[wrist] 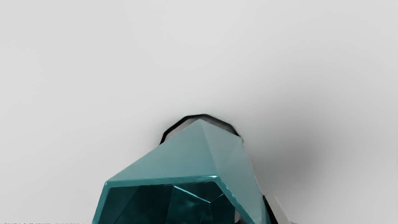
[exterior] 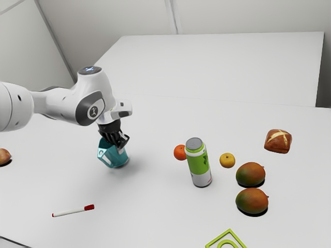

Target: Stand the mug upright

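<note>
While your gripper [exterior: 116, 146] is down at the mug [exterior: 119, 159], its fingers pinch the mug's wall between them: one lies against the outside, and you can make out a little of the other within the mouth. You have the teal, faceted mug leaning rather than upright, its mouth tipped up toward the exterior view's left and its base low over the table [exterior: 155, 206]. Whether the base touches the tabletop, you cannot tell.

Nearer the exterior camera than the mug, you see a white marker [exterior: 70, 212] with a red cap lying flat. Well apart from the mug, toward the exterior view's right, you have a green and white bottle [exterior: 198, 164] standing upright, with an orange [exterior: 179, 152] just beside it. Beyond the bottle come a small yellow fruit [exterior: 227, 160], two mangoes [exterior: 251, 174] near each other and a brown bread roll [exterior: 278, 141]. You find part of a lime-green frame [exterior: 229, 232] at the near edge, and a brownish round item [exterior: 4, 156] at the exterior view's left edge.
</note>
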`<action>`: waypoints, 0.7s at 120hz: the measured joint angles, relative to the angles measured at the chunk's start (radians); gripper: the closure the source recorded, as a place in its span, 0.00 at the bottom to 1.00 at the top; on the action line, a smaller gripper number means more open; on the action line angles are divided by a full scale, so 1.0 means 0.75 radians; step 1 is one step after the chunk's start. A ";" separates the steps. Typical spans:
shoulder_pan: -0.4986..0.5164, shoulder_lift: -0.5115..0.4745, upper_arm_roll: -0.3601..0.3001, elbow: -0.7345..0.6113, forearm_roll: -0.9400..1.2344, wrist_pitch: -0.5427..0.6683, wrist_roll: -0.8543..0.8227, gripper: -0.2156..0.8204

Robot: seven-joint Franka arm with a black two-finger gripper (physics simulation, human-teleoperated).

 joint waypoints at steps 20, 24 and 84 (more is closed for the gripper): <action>-0.005 0.000 -0.001 0.001 -0.008 -0.006 -0.028 0.69; -0.005 -0.001 -0.001 0.001 -0.008 -0.007 -0.032 0.66; 0.000 -0.075 -0.062 0.402 -0.036 -0.308 -0.076 0.30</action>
